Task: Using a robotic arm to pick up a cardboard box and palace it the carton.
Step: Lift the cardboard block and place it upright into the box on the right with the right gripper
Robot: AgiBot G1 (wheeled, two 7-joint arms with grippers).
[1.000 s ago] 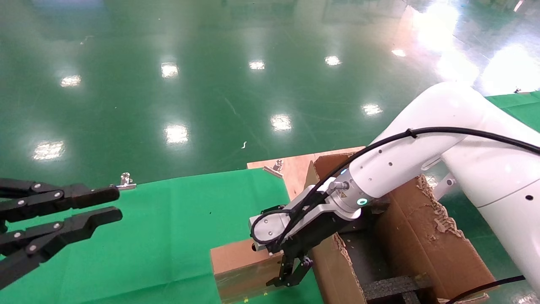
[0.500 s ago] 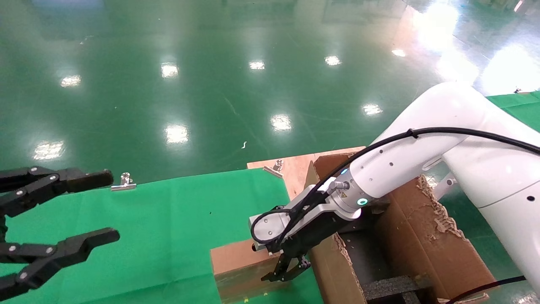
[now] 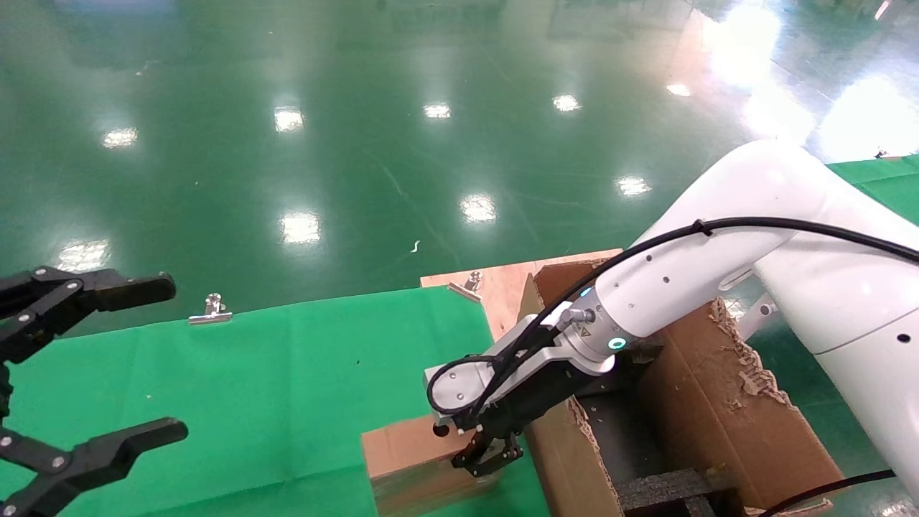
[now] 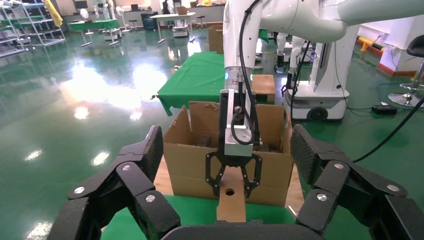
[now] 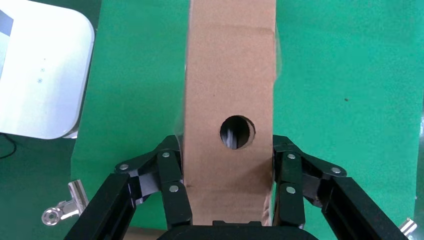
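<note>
The slim cardboard box [image 3: 402, 449] stands on its edge on the green cloth, close against the carton's left wall. Its narrow side with the round hole faces up in the right wrist view [image 5: 230, 75]. It also shows in the left wrist view [image 4: 231, 205]. My right gripper [image 3: 482, 456], on the white robotic arm [image 3: 689, 273], is closing on the box's end, its fingers [image 5: 172, 170] astride both broad faces. The large torn-flapped carton [image 3: 711, 402] stands at the right. My left gripper [image 3: 169, 359] hangs wide open and empty at the far left.
Black foam blocks [image 3: 668, 485] lie inside the carton. The green cloth [image 3: 287, 373] covers the table. Metal clips [image 3: 210, 310] [image 3: 467, 286] sit at its far edge, by a bare wooden board [image 3: 502, 287]. Glossy green floor lies beyond.
My right gripper's fingers are closing onto the end of the cardboard box. My left gripper's fingers have spread from nearly shut to wide open.
</note>
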